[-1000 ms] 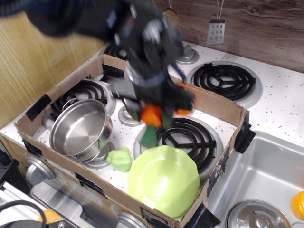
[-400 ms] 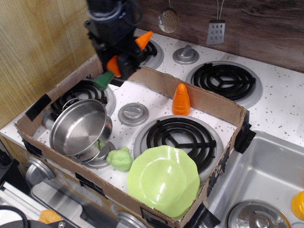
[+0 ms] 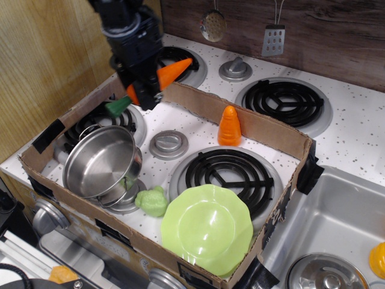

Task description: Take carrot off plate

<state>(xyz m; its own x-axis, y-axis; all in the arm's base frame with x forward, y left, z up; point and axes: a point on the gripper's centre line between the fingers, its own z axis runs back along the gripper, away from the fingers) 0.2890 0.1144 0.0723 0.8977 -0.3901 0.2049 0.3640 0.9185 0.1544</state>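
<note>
My black gripper (image 3: 146,81) is shut on the carrot (image 3: 169,71), a long orange toy with a dark green stem end (image 3: 117,108). It holds the carrot tilted in the air above the back left of the cardboard box, tip up to the right, stem down to the left. The lime-green plate (image 3: 207,229) with a wavy rim lies empty at the box's front, resting partly on the front right burner. The carrot's middle is hidden by the fingers.
A cardboard box (image 3: 264,129) surrounds the stove's front part. Inside are a steel pot (image 3: 99,161) at the left, a short orange cone (image 3: 229,126) at the back wall, and a bumpy pale-green vegetable (image 3: 152,201). A sink (image 3: 337,229) lies to the right.
The gripper carried the carrot from just above the plate and away to the back left. Since 0.4 s ago it shifted slightly further left and down.
</note>
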